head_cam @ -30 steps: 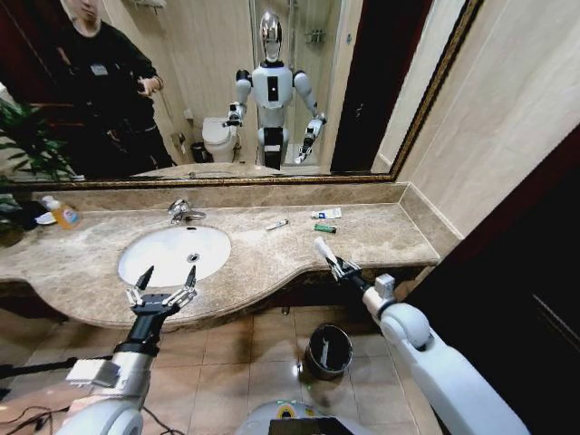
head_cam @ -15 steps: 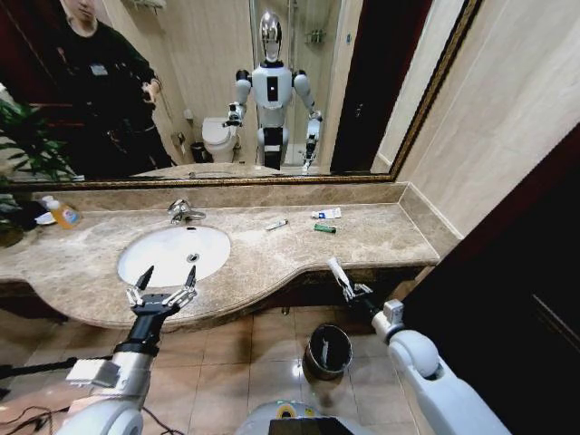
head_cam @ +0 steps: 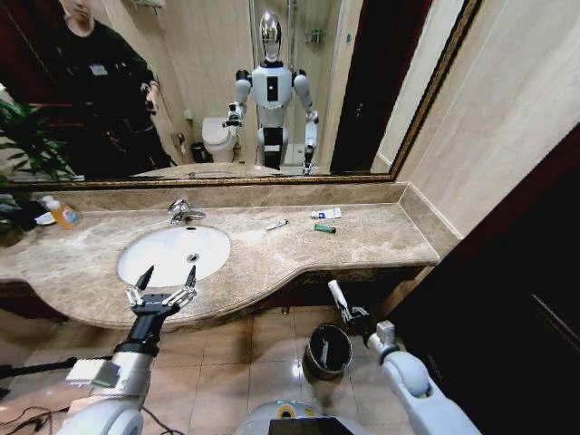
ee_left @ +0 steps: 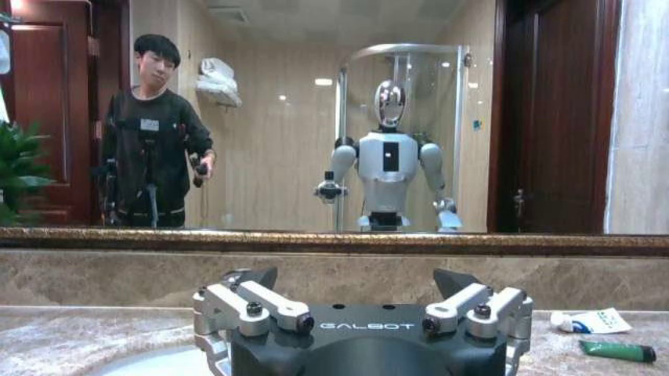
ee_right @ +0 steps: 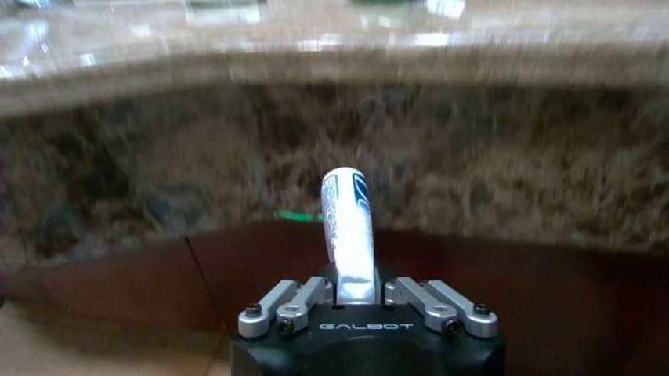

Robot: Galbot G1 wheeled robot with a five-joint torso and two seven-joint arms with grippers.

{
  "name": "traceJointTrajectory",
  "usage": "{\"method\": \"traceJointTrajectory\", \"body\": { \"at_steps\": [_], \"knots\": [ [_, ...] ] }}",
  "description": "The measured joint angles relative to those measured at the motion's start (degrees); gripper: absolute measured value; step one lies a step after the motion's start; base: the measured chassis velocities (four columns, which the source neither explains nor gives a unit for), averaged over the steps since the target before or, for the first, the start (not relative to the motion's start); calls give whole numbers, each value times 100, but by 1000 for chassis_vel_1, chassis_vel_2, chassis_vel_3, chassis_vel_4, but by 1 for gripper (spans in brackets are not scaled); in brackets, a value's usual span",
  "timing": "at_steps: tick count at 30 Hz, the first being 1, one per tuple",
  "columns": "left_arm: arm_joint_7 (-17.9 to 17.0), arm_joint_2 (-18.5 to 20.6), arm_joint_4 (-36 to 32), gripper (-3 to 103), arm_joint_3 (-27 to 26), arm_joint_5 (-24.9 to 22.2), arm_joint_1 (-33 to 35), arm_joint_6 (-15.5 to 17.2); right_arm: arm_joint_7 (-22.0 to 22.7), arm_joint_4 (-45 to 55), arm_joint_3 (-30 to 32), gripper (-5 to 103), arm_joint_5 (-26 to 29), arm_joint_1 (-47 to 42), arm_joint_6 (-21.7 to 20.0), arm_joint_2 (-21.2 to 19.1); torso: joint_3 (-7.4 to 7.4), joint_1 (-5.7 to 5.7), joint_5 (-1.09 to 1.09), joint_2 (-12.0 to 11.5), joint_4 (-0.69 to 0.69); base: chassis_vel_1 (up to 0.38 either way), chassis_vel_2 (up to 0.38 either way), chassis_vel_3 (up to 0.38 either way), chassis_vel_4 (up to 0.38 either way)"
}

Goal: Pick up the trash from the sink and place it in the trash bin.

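Right gripper holds a white tube over the floor beside the trash bin; left gripper idle at the sink.

Head view: right gripper (head_cam: 349,314) below the counter edge, clenched on a white tube (head_cam: 337,296) standing upright, just above and beside the trash bin (head_cam: 328,350) on the tiled floor. Left gripper (head_cam: 163,292) spread wide, empty, at the front rim of the sink (head_cam: 173,254). On the marble counter: a thin stick (head_cam: 276,225), a white wrapper (head_cam: 326,214), a green piece (head_cam: 324,228). Left wrist view: fingers (ee_left: 256,298) apart; white wrapper (ee_left: 591,321) and green piece (ee_left: 616,351) on the counter. Right wrist view: jaws closed on the tube (ee_right: 348,227), counter face behind.
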Motion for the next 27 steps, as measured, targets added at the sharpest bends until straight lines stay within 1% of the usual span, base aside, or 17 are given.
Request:
{"method": "traceJointTrajectory", "body": {
  "at_steps": [3, 11, 14, 15, 17, 21, 23, 27],
  "knots": [
    [0, 0, 0, 100, 0, 0, 0, 0, -1, -319, -57, 20, -161, 97, -19, 150, 0, 0, 0, 0, 0, 0, 0, 0, 0],
    [0, 0, 0, 100, 0, 0, 0, 0, 2, -973, -108, 20, -425, 294, 30, 394, 0, 0, 0, 0, 0, 0, 0, 0, 0],
    [0, 0, 0, 100, 0, 0, 0, 0, 14, -1448, -117, 20, -638, 429, 125, 579, 0, 0, 0, 0, 0, 0, 0, 0, 0],
    [0, 0, 0, 100, 0, 0, 0, 0, 14, -1448, -117, 20, -638, 429, 125, 579, 0, 0, 0, 0, 0, 0, 0, 0, 0],
    [0, 0, 0, 100, 0, 0, 0, 0, 16, -1776, -106, 20, -835, 513, 233, 696, 0, 0, 1, 0, 0, 0, 0, 0, 0],
    [0, 0, 0, 100, 0, 0, 0, 0, 17, -2041, -100, 20, -917, 573, 296, 769, 0, 0, 0, 0, 0, 0, 0, 0, 0],
    [0, 0, 0, 100, 0, 0, 0, 0, 33, -2367, -90, 20, -1025, 652, 395, 865, 0, 0, 0, 0, 0, 0, 0, 0, 0],
    [0, 0, 0, 100, 0, 0, 0, 0, 37, -2674, -65, 20, -1155, 732, 526, 968, 0, 0, 0, 0, 0, 0, 0, 0, 0]
  ]
}}
